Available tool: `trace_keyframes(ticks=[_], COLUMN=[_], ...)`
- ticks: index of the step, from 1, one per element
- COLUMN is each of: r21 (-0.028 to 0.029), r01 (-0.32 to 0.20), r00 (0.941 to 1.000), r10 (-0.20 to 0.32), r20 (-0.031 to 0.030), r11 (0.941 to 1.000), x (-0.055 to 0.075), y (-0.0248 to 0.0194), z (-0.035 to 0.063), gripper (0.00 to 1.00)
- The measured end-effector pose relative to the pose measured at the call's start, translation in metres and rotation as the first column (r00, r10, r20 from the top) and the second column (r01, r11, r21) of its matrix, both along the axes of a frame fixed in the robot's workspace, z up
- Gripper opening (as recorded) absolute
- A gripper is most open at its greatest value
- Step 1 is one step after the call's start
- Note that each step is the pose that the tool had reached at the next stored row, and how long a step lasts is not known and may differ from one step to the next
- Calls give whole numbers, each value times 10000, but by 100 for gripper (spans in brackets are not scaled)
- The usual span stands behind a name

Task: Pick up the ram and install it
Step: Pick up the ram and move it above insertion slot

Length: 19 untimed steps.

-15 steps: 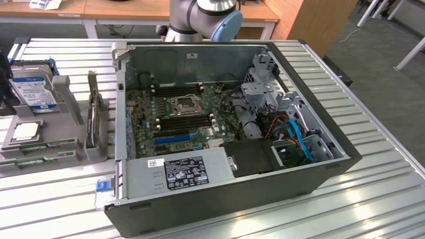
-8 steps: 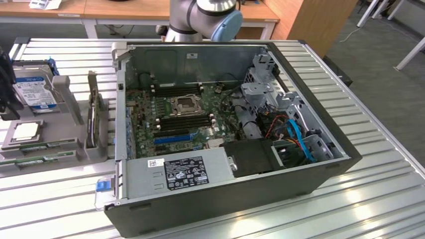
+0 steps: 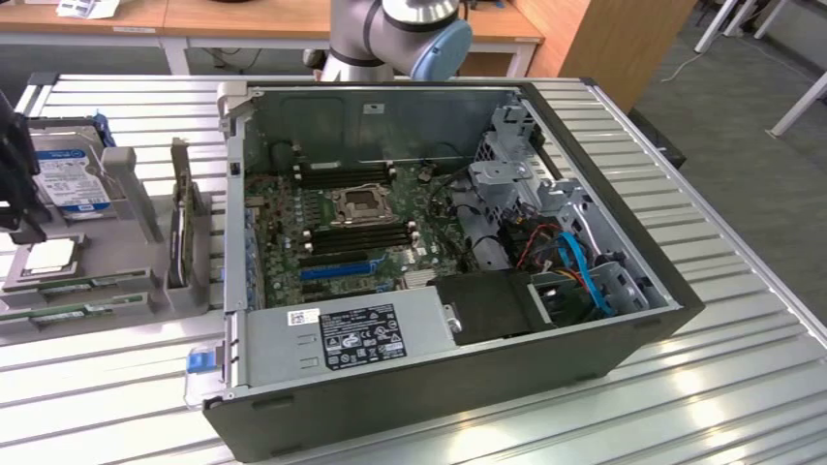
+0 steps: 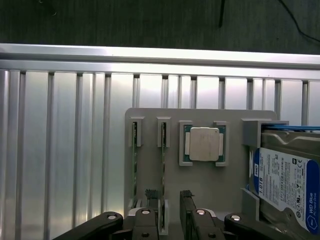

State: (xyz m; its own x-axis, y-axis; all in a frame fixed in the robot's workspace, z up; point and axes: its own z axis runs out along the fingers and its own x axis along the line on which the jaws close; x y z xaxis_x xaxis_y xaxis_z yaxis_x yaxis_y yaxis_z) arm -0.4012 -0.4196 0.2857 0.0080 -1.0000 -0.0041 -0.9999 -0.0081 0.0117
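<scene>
The ram (image 4: 162,160), a long thin green circuit-board stick, stands on edge in a grey plastic holder (image 4: 150,117), at the lower left of the exterior view. The black tool (image 4: 169,202) hangs over its end, jaws wide, holding nothing. I'd centre it squarely on the stick, then lift straight. A ribbed aluminium desk (image 3: 723,387) carries the open black computer case (image 3: 452,387), with wooden furniture behind.
</scene>
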Motion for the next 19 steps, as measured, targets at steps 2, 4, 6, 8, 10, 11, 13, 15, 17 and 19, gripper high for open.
trace_keyframes(ticks=[2, 4, 6, 8, 10, 11, 13, 15, 17, 19], r21=[1, -1, 0, 0, 0, 1, 0, 0, 1, 1], r01=[0, 0, 0, 0, 0, 0, 0, 0, 0, 0], r00=[10000, 10000, 10000, 10000, 10000, 10000, 10000, 10000, 10000, 10000], r10=[0, 0, 0, 0, 0, 0, 0, 0, 0, 0], r20=[1, 0, 1, 0, 1, 1, 0, 1, 1, 1], r11=[10000, 10000, 10000, 10000, 10000, 10000, 10000, 10000, 10000, 10000], x=[0, 0, 0, 0, 0, 0, 0, 0, 0, 0], y=[0, 0, 0, 0, 0, 0, 0, 0, 0, 0], z=[-37, -73, -110, -145, -183, -201, -237, -273, -311, -342], gripper=[31, 31, 31, 31, 31, 31, 31, 31, 31, 31])
